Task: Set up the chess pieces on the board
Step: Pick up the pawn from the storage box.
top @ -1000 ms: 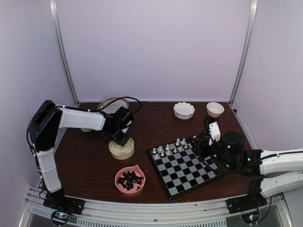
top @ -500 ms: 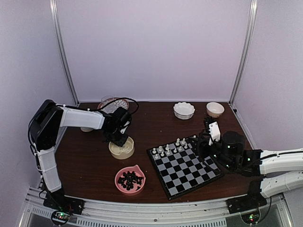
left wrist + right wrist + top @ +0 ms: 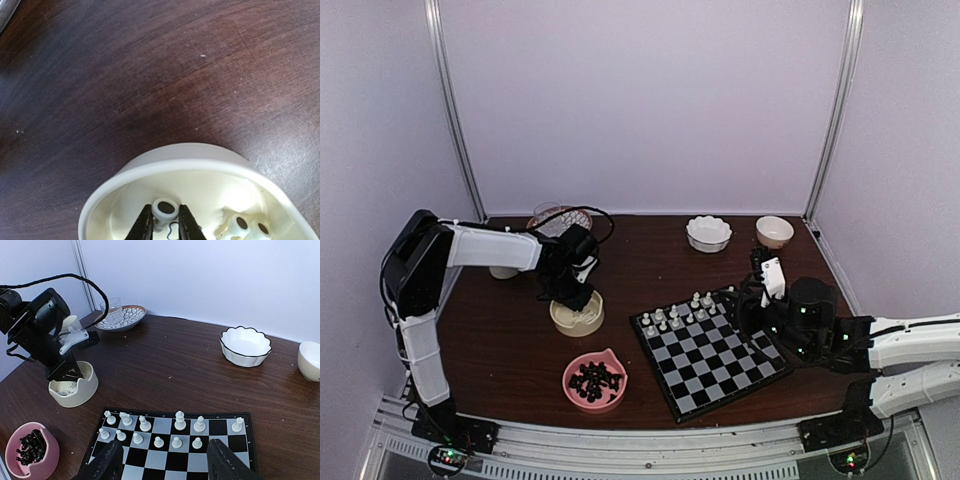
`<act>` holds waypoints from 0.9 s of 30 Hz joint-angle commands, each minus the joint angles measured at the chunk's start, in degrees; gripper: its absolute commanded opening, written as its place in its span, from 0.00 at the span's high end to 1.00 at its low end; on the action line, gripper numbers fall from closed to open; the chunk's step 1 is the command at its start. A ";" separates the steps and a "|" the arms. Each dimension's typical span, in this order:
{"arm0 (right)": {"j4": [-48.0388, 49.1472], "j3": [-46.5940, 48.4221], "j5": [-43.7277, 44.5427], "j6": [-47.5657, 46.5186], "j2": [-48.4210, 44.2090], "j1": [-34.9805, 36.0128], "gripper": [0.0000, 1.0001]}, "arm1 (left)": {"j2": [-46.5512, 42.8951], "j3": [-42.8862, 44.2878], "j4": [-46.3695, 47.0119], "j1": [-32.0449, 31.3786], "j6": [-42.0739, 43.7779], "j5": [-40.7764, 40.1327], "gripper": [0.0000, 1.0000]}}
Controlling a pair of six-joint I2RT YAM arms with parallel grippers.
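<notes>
My left gripper (image 3: 162,225) reaches down into the cream bowl (image 3: 150,167) and is shut on a cream-white chess piece (image 3: 165,209) lying base-up; two more white pieces (image 3: 245,226) lie in the bowl to the right. In the top view that gripper (image 3: 570,290) sits over the cream bowl (image 3: 577,317). The board (image 3: 710,352) carries several white pieces (image 3: 675,315) along its far edge. My right gripper (image 3: 162,457) is open and empty above the board (image 3: 165,460), in front of the white rows (image 3: 160,427).
A pink bowl (image 3: 594,380) of black pieces sits at the front left of the board. A scalloped white bowl (image 3: 708,233) and a small cream bowl (image 3: 774,231) stand at the back right. A patterned plate with a glass (image 3: 556,220) is at the back left.
The left gripper has shifted slightly left and down over the cream bowl. The right arm has not moved.
</notes>
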 commanded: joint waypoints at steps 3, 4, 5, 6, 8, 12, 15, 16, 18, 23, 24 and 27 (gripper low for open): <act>0.45 0.71 -0.36 -0.39 0.18 -0.20 0.40 | 2.23 1.49 -1.54 0.40 -0.80 0.36 0.83; 0.48 0.71 -0.37 -0.39 0.26 -0.20 0.40 | 2.55 1.58 -1.61 0.44 -0.80 0.23 0.83; 0.47 0.72 -0.37 -0.44 0.27 -0.20 0.40 | 2.75 1.71 -1.75 0.45 -0.88 0.13 0.83; 0.49 0.73 -0.45 -0.44 0.27 -0.20 0.40 | 2.99 1.82 -2.03 0.52 -1.02 0.18 0.83; 0.35 0.71 -0.54 -0.44 0.15 -0.20 0.40 | 3.29 1.94 -2.24 0.77 -1.34 0.79 0.82; 0.44 0.74 -0.71 -0.44 0.42 -0.20 0.40 | 3.36 1.86 -2.80 1.27 -2.12 2.65 0.83; 0.48 0.86 -0.82 -0.53 0.61 -0.20 0.40 | 3.31 1.72 -3.23 1.79 -2.83 4.48 0.84; 0.36 0.86 -0.82 -0.49 0.62 -0.20 0.40 | 3.32 1.62 -3.26 2.03 -3.09 5.22 0.85; 0.39 0.88 -0.89 -0.48 0.62 -0.20 0.40 | 3.37 1.42 -3.33 2.47 -3.57 6.64 0.87; 0.41 0.94 -1.03 -0.48 0.52 -0.20 0.40 | 2.50 0.97 -3.70 2.73 -4.29 8.03 0.94; 0.36 0.97 -1.14 -0.44 0.53 -0.20 0.40 | 1.86 0.60 -3.36 2.73 -4.31 8.18 0.95; 0.37 0.93 -1.48 -0.39 0.64 -0.20 0.40 | -0.64 -1.15 -2.13 2.73 -4.48 8.37 0.96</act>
